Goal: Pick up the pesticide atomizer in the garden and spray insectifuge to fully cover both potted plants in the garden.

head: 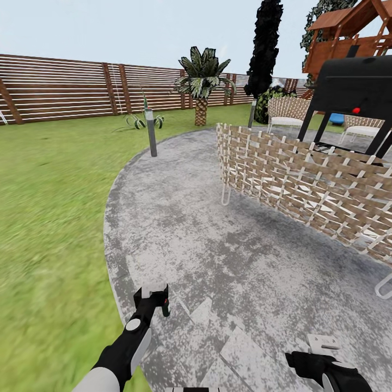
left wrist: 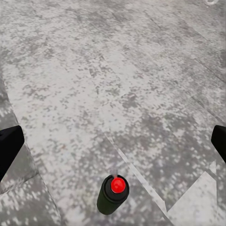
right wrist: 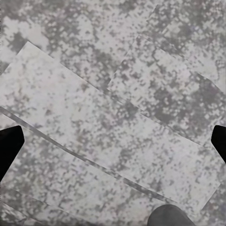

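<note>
I have the spray bottle [left wrist: 113, 194] in sight from the left wrist: dark green body, red dot on top, sitting on the grey patio [head: 218, 256] between and below my two left fingertips. From the head camera it appears at the tip of the left gripper [head: 155, 298], but I cannot tell whether I am holding it. In the left wrist view the fingertips sit at opposite edges of the frame, wide apart, with nothing between them. The right gripper [right wrist: 113, 141] looks the same, fingers spread over bare paving.

I judge the bottle light and rigid, probably smooth plastic, so it could slip or tip if I nudge it. The body is round; I would close across its middle, below the red top, squarely so it does not roll out.

One potted plant [head: 142, 118] stands on the lawn [head: 49, 190] by the fence [head: 60, 87], just past a grey lamp post [head: 151, 133]. A woven chair [head: 305, 179] stands to my right.

I can read no label, brand or writing anywhere.
</note>
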